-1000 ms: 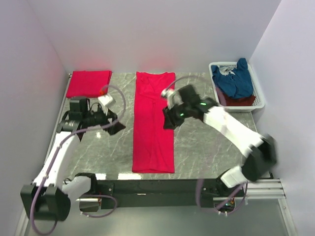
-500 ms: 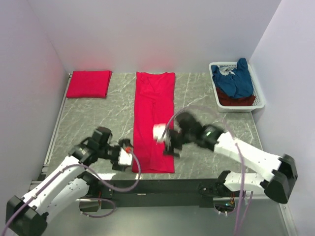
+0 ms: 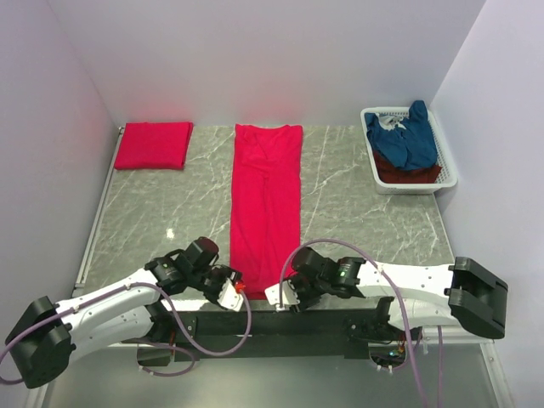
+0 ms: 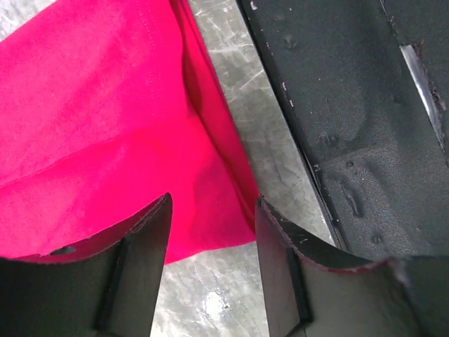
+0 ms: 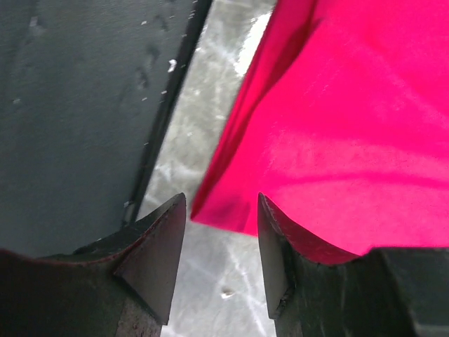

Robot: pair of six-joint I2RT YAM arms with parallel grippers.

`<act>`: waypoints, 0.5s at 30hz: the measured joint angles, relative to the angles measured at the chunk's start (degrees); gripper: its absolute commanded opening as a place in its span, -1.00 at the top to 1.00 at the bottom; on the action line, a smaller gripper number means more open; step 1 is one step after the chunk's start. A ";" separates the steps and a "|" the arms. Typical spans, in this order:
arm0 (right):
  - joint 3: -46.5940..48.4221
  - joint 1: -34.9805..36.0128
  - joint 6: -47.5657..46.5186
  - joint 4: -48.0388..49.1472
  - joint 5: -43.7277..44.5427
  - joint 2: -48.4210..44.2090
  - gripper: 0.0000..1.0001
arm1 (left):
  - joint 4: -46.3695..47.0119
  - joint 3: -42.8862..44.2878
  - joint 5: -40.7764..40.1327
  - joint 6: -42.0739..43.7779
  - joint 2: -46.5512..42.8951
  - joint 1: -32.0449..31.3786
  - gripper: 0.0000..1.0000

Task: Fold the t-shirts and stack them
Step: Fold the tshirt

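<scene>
A bright red t-shirt (image 3: 267,204), folded into a long strip, lies down the middle of the table. My left gripper (image 3: 235,287) is open at its near left corner; in the left wrist view that corner (image 4: 210,210) lies between the open fingers (image 4: 140,267). My right gripper (image 3: 280,295) is open at its near right corner, which shows in the right wrist view (image 5: 231,203) between the fingers (image 5: 158,253). A folded red t-shirt (image 3: 154,144) lies at the back left. Navy blue (image 3: 406,136) and darker red (image 3: 408,175) shirts sit in the basket.
A white basket (image 3: 449,167) stands at the back right. A black base rail (image 3: 255,321) runs along the table's near edge, close under both grippers; it shows in both wrist views (image 4: 351,126) (image 5: 77,105). Walls enclose the table on three sides.
Both arms have swung from mid-table down to the near edge. Both grippers now sit at the near corners of the long red shirt. The shirt has not moved.
</scene>
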 measured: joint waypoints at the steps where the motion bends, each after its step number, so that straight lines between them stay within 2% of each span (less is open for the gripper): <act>1: -0.02 0.20 -0.22 0.68 0.52 0.31 -0.02 | 0.11 0.00 -0.17 0.33 0.20 -0.26 -0.10; 7: -0.37 1.79 -1.88 2.71 2.32 0.55 0.04 | 0.46 -0.98 -2.82 1.57 0.50 -4.31 -0.09; 13: -0.94 4.31 -3.19 3.91 4.63 2.89 0.04 | 1.36 -0.68 -5.51 1.25 5.03 -6.99 -0.06; 15: -0.85 4.61 -3.34 4.74 5.25 3.30 0.13 | 1.86 -0.52 -5.95 1.11 5.53 -7.19 0.05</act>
